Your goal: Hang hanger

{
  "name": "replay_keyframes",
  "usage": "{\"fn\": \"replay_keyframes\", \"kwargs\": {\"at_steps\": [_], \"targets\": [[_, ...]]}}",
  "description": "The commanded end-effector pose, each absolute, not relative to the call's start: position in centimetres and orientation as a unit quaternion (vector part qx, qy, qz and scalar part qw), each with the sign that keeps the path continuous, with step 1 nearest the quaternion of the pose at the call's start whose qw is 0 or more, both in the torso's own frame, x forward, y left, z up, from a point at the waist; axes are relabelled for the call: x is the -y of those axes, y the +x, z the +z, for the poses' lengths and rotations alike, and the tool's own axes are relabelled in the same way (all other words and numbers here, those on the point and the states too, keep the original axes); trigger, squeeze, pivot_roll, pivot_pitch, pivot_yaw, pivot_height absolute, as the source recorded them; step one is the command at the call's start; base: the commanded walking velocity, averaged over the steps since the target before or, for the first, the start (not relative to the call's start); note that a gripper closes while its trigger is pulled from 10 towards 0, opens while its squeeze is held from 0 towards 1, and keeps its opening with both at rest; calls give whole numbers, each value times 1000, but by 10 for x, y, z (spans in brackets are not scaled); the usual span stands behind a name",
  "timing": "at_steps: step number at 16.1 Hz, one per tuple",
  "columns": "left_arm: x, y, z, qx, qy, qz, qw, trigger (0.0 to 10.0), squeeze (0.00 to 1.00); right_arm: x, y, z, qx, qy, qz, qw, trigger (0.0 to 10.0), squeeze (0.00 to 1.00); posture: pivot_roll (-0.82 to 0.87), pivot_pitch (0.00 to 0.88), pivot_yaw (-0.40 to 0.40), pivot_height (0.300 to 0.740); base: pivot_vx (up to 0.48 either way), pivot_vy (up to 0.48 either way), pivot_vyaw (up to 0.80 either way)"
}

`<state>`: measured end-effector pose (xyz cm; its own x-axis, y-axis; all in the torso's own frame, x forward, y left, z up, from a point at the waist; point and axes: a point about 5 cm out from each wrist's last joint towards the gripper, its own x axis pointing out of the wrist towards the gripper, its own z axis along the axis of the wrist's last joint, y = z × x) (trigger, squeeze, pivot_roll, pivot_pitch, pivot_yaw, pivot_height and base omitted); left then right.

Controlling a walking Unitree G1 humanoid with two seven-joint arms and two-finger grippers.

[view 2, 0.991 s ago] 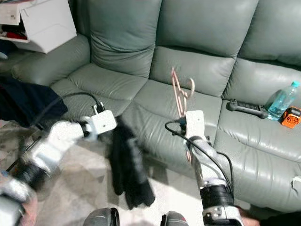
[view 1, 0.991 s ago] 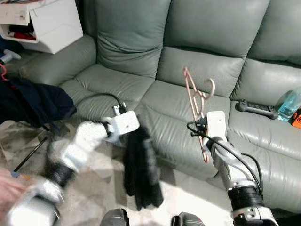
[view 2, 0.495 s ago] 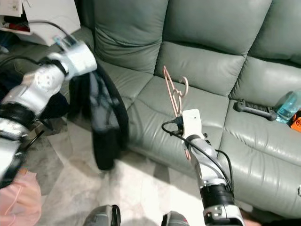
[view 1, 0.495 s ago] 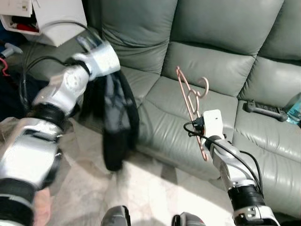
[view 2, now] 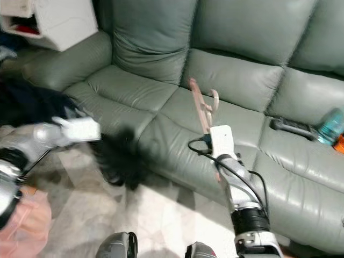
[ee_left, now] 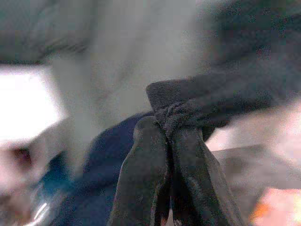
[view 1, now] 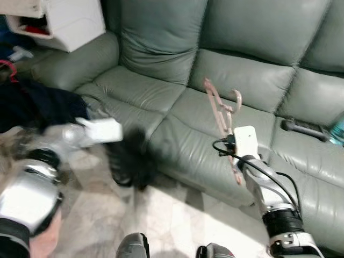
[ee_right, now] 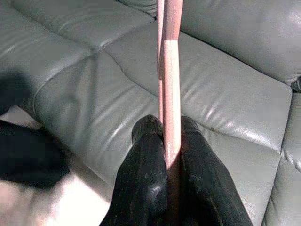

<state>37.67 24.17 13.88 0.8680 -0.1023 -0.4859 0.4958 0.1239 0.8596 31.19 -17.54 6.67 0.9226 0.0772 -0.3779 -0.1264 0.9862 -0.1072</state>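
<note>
Pink hanger (ee_right: 169, 70) clamped upright in right pincer (ee_right: 170, 141) over sofa (view 1: 161, 43)

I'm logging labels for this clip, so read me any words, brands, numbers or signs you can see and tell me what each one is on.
No text can be read in these pictures.
bottle: any label is too blurred to read.
white cabinet: no legible markings.
remote: too small and blurred to tell.
hanger, held by the right gripper: no print seen.
dark garment, held by the left gripper: blurred, no print seen.
</note>
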Motion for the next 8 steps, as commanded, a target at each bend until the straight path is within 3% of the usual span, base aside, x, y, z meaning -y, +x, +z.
{"fn": "replay_keyframes", "kwargs": {"at_steps": [1,4,8], "targets": [[-219,398,189,-41,608,-147,779,10000,0,165,315,71,-178,-60,62,980,10000,0,4,28,51,740,0,0,0],[-206,404,207,13,529,-120,840,10000,0,161,314,69,-183,-62,73,978,10000,0,2,34,50,740,0,0,0],[-198,402,199,21,539,-149,829,10000,0,162,315,71,-178,-54,90,979,10000,0,-2,37,51,740,0,0,0]]}}
